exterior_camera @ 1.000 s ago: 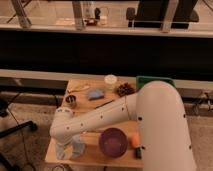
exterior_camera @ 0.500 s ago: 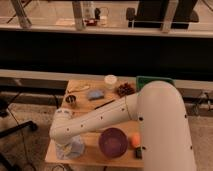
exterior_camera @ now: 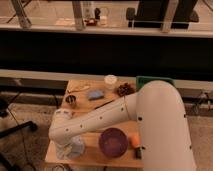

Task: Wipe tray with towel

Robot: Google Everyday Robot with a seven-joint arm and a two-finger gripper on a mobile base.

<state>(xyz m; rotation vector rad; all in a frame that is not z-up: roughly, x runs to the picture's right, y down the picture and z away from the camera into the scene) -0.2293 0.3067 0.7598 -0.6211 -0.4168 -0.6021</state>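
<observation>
Pincer (exterior_camera: 65, 144) is down at the towel (exterior_camera: 76, 150) on the worktop's (exterior_camera: 92, 148) near-left corner, presumably to collect it for wiping, its grip impossible to tell; tray (exterior_camera: 150, 79) sits far right, well apart, largely behind the arm (exterior_camera: 100, 120).

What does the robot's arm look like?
The arm is smooth, white and rounded, like fat tubes joined together, very thick near the camera. Little dark dots run along it. Its gripper is at the thin end, down by the pale towel.
</observation>
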